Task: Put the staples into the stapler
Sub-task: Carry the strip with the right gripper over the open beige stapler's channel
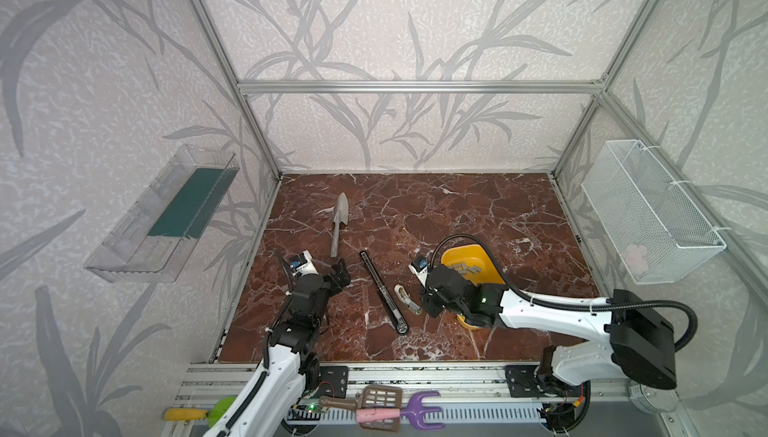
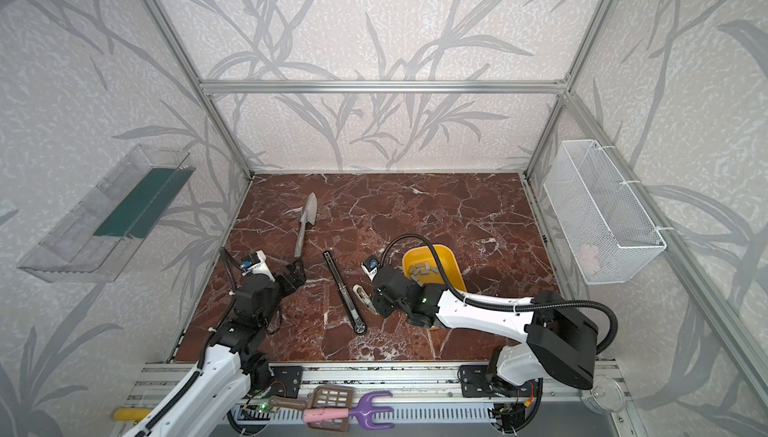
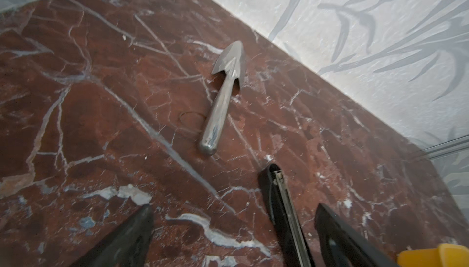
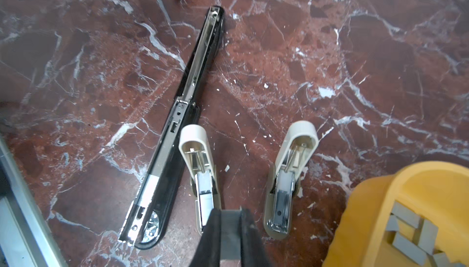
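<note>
- Mid-table, your stapler (image 1: 383, 291) lies open, rail up.
- Your left gripper (image 1: 341, 266): released, just beside it.
- Your right gripper (image 4: 229, 211): clenched on a staple strip (image 4: 229, 235), above a cream block (image 4: 200, 166).
- Other staples (image 1: 465, 268) lie in the yellow tray (image 1: 491, 266).

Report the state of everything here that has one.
stapler: open, rail exposed, lying flat.
staples: loose pile in yellow tray.
left gripper: open, empty.
right gripper: shut on what looks like a staple strip.
cream blocks: both hinged open, lying flat.
</note>
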